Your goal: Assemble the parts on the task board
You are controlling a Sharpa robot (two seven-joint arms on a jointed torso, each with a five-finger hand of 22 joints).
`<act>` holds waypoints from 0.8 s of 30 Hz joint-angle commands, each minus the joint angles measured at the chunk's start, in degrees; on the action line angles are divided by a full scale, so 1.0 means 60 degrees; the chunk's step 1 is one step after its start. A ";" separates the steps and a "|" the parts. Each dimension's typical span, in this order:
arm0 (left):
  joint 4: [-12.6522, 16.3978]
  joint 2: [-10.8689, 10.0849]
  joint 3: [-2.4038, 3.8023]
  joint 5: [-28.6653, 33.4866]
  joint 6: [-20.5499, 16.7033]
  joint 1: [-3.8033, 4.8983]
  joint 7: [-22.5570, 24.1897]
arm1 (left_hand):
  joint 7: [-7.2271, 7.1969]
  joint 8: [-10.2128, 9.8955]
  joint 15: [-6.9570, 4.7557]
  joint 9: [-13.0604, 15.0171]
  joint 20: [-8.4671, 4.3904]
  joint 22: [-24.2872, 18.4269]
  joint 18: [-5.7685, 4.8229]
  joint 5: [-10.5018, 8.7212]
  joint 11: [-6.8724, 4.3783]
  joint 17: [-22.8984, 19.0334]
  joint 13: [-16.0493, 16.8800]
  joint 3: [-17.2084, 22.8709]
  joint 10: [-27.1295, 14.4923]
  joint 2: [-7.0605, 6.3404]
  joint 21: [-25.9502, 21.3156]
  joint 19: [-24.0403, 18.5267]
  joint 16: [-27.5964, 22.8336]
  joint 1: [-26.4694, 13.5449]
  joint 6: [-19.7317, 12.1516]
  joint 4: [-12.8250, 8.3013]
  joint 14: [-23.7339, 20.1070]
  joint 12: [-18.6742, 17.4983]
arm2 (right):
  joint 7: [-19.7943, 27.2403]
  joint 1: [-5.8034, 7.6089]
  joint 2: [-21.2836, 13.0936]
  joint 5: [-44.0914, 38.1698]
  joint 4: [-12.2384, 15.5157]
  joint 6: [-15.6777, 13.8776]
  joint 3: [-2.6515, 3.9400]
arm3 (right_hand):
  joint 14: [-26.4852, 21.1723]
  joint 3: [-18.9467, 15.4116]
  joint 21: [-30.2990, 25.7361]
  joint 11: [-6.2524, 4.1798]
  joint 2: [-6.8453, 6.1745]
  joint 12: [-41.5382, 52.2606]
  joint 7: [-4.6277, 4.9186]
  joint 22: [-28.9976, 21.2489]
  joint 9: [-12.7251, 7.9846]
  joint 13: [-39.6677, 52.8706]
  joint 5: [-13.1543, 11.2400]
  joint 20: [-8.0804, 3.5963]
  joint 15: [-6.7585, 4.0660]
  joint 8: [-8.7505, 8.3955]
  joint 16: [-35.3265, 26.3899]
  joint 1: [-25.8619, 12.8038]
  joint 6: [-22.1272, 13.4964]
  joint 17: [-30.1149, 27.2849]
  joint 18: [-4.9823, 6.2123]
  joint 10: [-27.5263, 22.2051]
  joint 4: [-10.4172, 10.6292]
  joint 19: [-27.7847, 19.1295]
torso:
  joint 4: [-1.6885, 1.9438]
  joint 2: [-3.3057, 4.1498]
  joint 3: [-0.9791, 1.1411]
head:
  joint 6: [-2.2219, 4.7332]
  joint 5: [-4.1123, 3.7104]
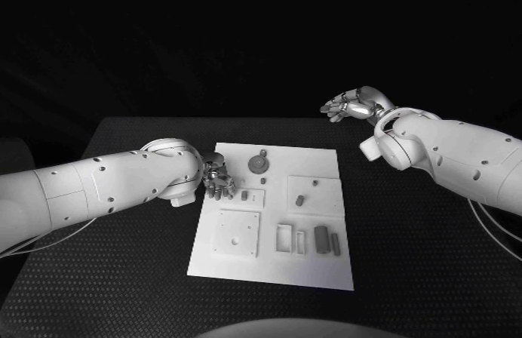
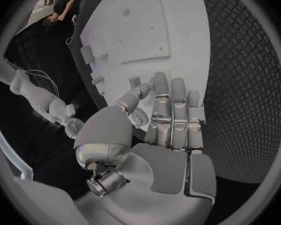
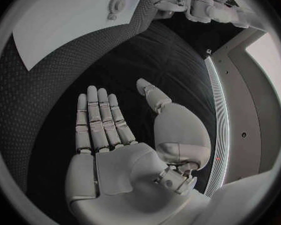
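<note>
The white task board (image 1: pixel 272 266) lies in the middle of the table. On it are grey parts: a round piece (image 1: pixel 259 162) near the far edge, two small pegs (image 1: pixel 246 195) (image 1: pixel 300 200), and two longer bars (image 1: pixel 322 238) at the right. My left hand (image 1: pixel 218 178) hovers over the board's left edge with its fingers stretched out and nothing in them; in the left wrist view the fingertips (image 2: pixel 178 87) lie beside a small peg (image 2: pixel 135 81). My right hand (image 1: pixel 354 106) is open beyond the board's far right corner, flat in the right wrist view (image 3: pixel 109 130).
A square recessed plate (image 1: pixel 238 232) and two narrow slots (image 1: pixel 284 238) mark the board's near half. Black textured table (image 1: pixel 424 240) surrounds the board on all sides. The right wrist view shows a board corner (image 3: pixel 72 20) ahead of the open palm.
</note>
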 commanded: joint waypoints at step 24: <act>-0.0118 -0.0153 -0.0035 -0.0537 -0.0506 -0.0052 -0.0303 | -0.0116 -0.0270 -0.0033 -0.0063 -0.0468 0.0075 0.0002 -0.2321 -0.0018 -0.0151 -0.0086 0.0040 -0.0145 -0.1914 -0.0051 0.0021 -0.0079 -0.1228 0.0048 0.1825 -0.0037 -0.0097 | 0.0104 -0.0003 -0.0017 -0.0006 -0.0008 0.0111 0.0005 | -0.0030 0.0043 -0.0051 -0.0001 -0.0009 -0.0001 0.0214 0.0022 -0.0019 -0.0015 0.0054 0.0036 0.0068 0.0056 -0.0046 -0.0090 -0.0034 -0.0018 -0.0048 0.0039 -0.0012 -0.0036 | 0.0000 -0.0007 -0.0010 | 0.0008 -0.0044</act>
